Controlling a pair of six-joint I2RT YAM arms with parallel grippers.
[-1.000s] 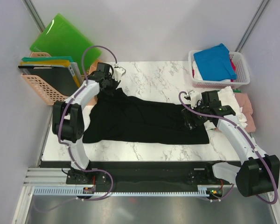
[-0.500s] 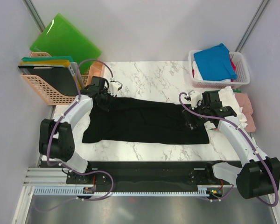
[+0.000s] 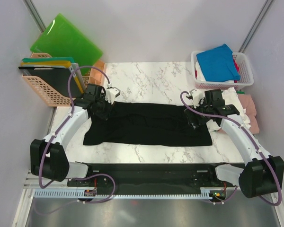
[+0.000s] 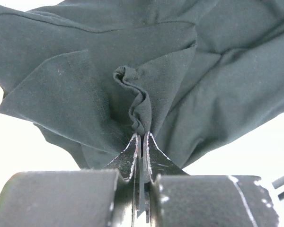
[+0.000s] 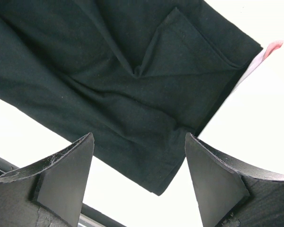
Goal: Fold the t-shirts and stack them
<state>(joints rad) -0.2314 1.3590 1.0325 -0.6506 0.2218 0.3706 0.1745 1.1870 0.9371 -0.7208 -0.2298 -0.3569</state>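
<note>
Left tool (image 4: 141,138) clenched on black t-shirt (image 3: 146,125) bunch; right tool (image 5: 138,142) released above hem, indistinct from overhead.

Left arm (image 3: 66,130): base at lower left of frame, reaching up to centre left.
Left gripper (image 4: 141,136): jaws pressed together, pinching a fold of the black t-shirt (image 4: 85,85).
Right arm (image 3: 240,138): base at lower right, arched up toward centre right.
Right gripper (image 5: 138,139): jaws spread wide, nothing between them.

No readable text or labels anywhere.
</note>
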